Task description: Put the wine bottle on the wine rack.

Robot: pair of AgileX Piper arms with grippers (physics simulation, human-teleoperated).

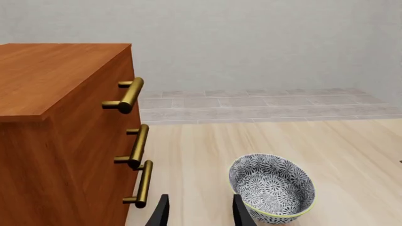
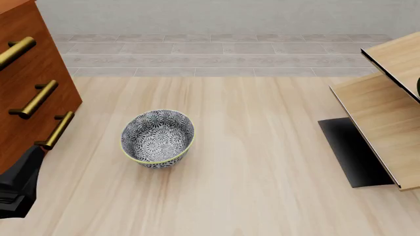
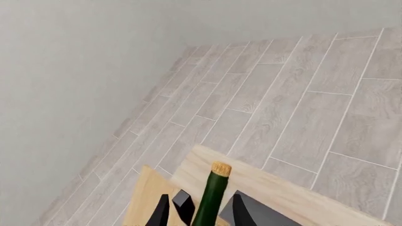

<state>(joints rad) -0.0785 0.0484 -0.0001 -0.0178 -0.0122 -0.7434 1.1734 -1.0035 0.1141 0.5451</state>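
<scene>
A pale wooden worktop carries a round bowl with a dense blue-and-white flower pattern and a yellow-green rim, standing upright on its left half. Just left of it is a reddish-brown wooden cabinet with three brass bar handles down its face. The left arm's dark body shows at the lower left corner of the front view, near the cabinet's lowest handle. From that arm's own camera the left fingers stand apart with only bare worktop between them, released and holding nothing; the bowl sits just beside one fingertip.

On the right edge of the worktop stands the light wooden rack of slanted flat boards with thin black edging on a flat black base. The right wrist camera shows the tall dark green glass bottle with a tan cork running up between the right fingers, neck and cork above the tips, the rack's boards directly behind it. The fingers sit on either side of the bottle's neck; whether they press it I cannot tell
</scene>
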